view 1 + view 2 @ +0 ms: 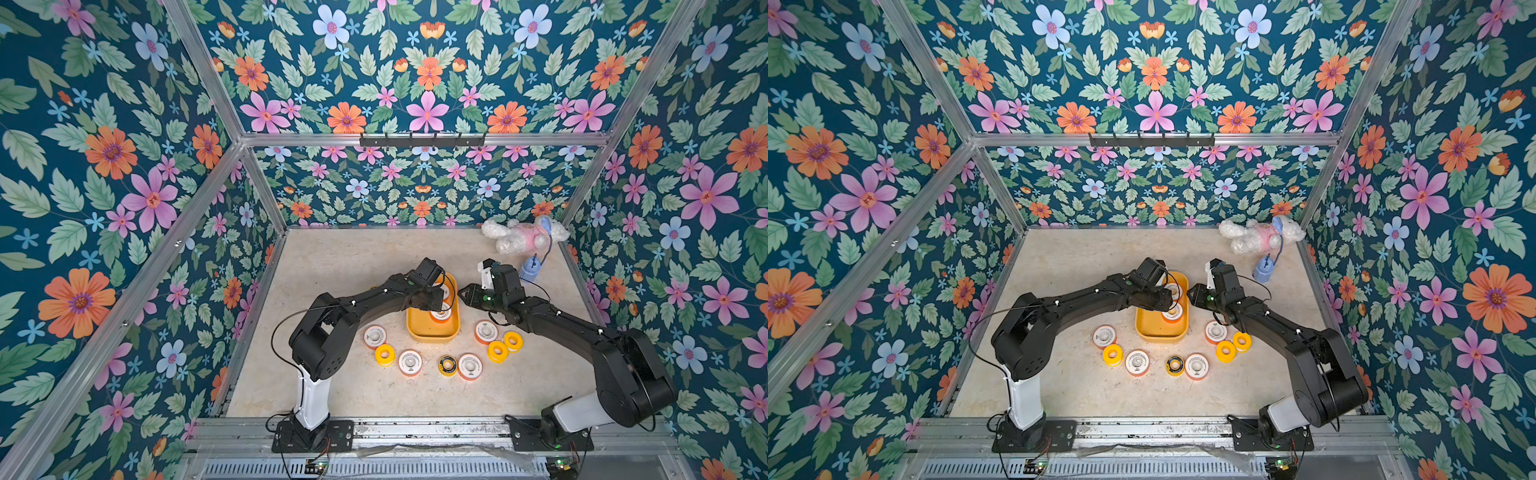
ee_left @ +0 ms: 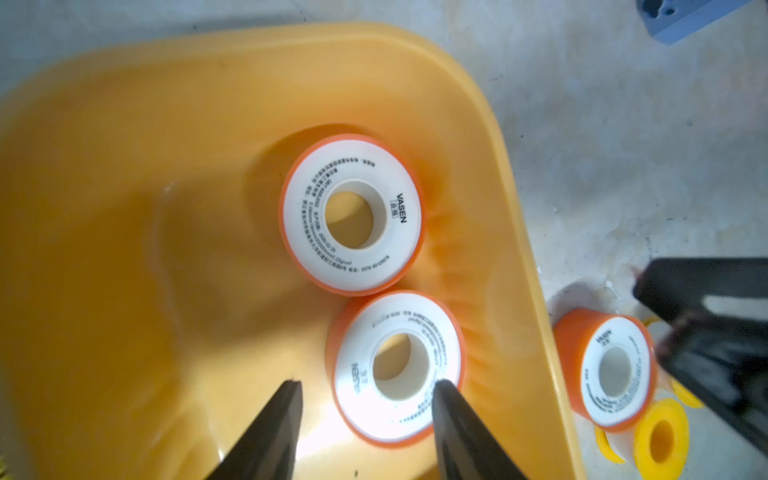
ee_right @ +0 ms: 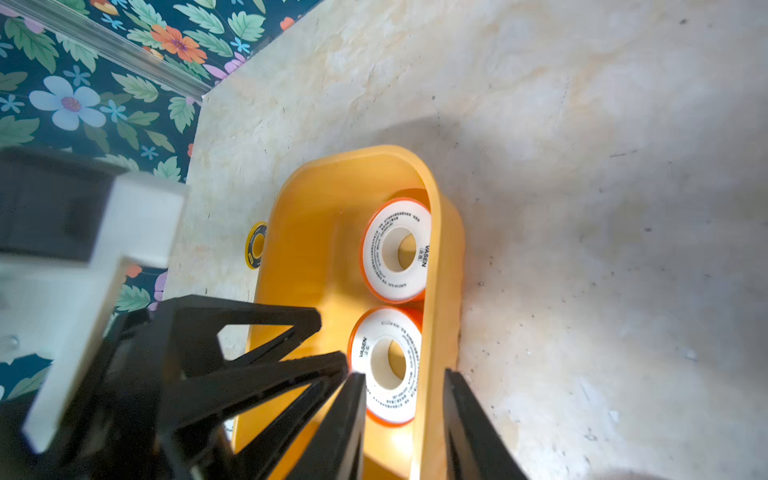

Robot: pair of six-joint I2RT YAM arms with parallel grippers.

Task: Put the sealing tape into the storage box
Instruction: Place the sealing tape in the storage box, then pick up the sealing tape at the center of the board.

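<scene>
The yellow storage box (image 1: 432, 337) stands mid-table. Two white-faced, orange-rimmed sealing tape spools lie flat inside it, a far one (image 2: 352, 210) and a near one (image 2: 397, 368). My left gripper (image 2: 368, 384) hangs open just above the near spool (image 3: 386, 365), holding nothing. My right gripper (image 3: 403, 376) is open too, its fingers on either side of the box's wall (image 3: 430, 332) with gaps showing. Several more spools lie on the table in front of the box, white (image 1: 410, 362), yellow (image 1: 385, 354) and black-faced (image 1: 448, 365).
A white plush toy (image 1: 523, 233) lies in the back right corner, with a small blue object (image 1: 530, 269) on a cord beside it. Another black-faced spool (image 3: 256, 245) lies beside the box under the left arm. Flowered walls close in three sides.
</scene>
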